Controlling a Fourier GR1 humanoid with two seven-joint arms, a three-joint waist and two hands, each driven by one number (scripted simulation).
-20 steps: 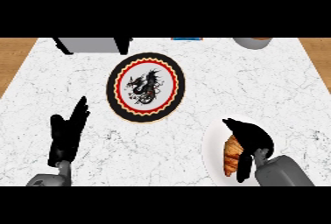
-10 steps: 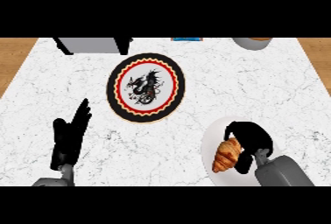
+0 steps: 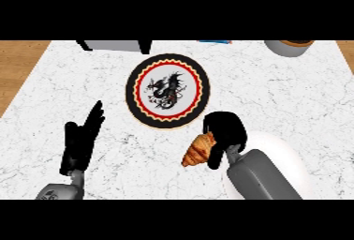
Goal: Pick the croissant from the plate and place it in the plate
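My right hand [image 3: 223, 132] is curled around the croissant [image 3: 198, 149], holding it by its upper end. The croissant hangs at the hand's 7 o'clock, tilted, its lower tip pointing toward 7 o'clock over bare counter [image 3: 276, 89]. It is off the white plate [image 3: 287, 152], which lies at 3 o'clock from the croissant and is partly hidden under my right forearm. The dragon plate [image 3: 168, 91], black-rimmed with a red ring, lies at 11 o'clock from my right hand; the hand's top edge comes just beside that plate's lower rim, and I cannot tell whether they touch. The croissant is between the two plates, on neither.

My left hand [image 3: 80, 140] rests open at the view's lower left, fingers straight and pointing toward 1 o'clock, holding nothing, well apart from both plates.

At 12 o'clock along the far edge a grey box [image 3: 114, 44] and a plant pot show only partly.
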